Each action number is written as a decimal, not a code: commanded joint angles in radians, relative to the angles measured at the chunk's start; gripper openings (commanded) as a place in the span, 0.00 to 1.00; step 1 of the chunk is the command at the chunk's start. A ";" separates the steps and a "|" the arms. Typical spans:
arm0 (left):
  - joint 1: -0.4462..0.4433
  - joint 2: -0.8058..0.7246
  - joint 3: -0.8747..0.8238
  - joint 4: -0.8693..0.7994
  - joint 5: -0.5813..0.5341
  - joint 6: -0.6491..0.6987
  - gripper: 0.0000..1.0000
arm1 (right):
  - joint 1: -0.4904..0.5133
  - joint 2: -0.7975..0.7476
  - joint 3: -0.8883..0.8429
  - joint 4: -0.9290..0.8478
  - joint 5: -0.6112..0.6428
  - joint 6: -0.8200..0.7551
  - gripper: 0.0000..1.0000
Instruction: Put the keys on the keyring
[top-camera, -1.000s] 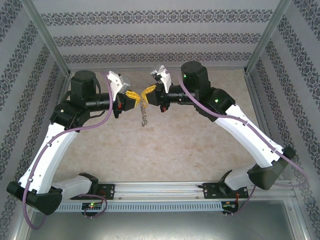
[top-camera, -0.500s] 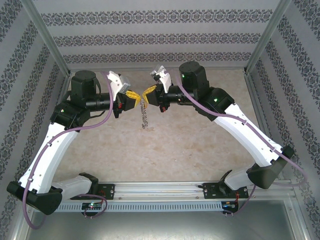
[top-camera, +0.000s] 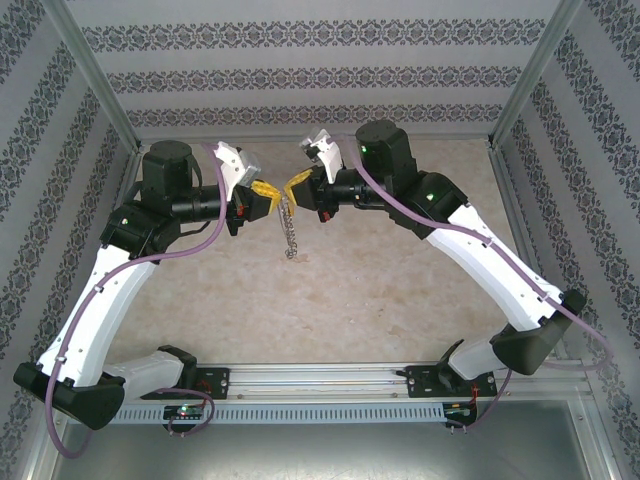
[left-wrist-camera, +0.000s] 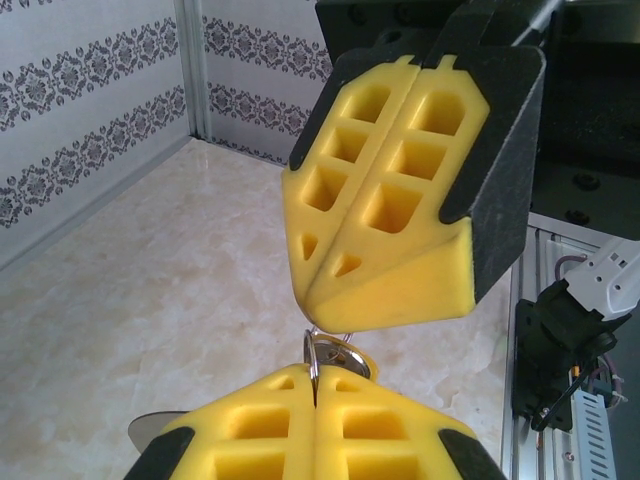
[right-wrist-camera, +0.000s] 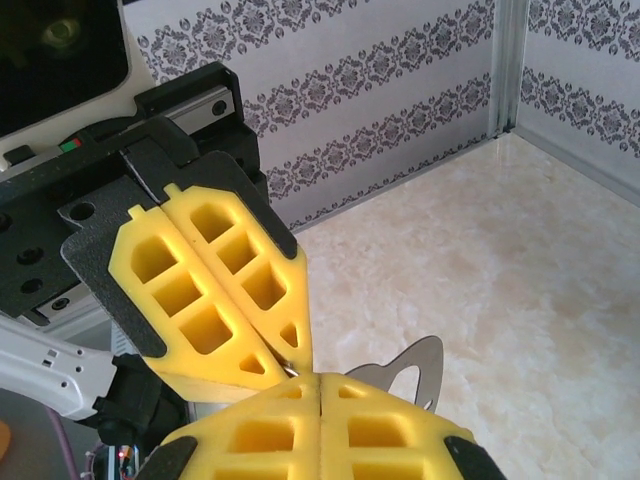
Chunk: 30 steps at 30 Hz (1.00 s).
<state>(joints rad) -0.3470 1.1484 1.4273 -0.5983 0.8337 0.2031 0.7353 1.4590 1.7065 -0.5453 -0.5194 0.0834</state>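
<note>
We see both claws closed, meeting tip to tip above the table (top-camera: 400, 290); the left claw (top-camera: 264, 190) pinches the keyring (left-wrist-camera: 312, 352) between its fingers; the right claw (top-camera: 296, 184) touches the keyring, though we cannot tell what it grips; the keys (top-camera: 290, 235) hang in a string below the tips.

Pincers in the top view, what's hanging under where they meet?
A string of keys dangles below the left pincer and right pincer. Its top end is hidden, pinched between their closed pads.
</note>
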 joint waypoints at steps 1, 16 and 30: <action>-0.013 -0.012 0.024 0.017 0.035 0.027 0.00 | -0.015 0.019 0.027 -0.019 0.043 0.017 0.00; -0.013 -0.018 0.019 0.024 0.033 0.026 0.00 | -0.039 0.016 0.016 -0.025 0.047 0.047 0.00; -0.013 -0.022 0.016 0.046 0.026 0.021 0.00 | -0.048 0.027 0.027 -0.018 0.016 0.074 0.10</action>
<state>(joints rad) -0.3470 1.1500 1.4273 -0.5976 0.8280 0.2039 0.7040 1.4754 1.7081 -0.5655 -0.5289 0.1436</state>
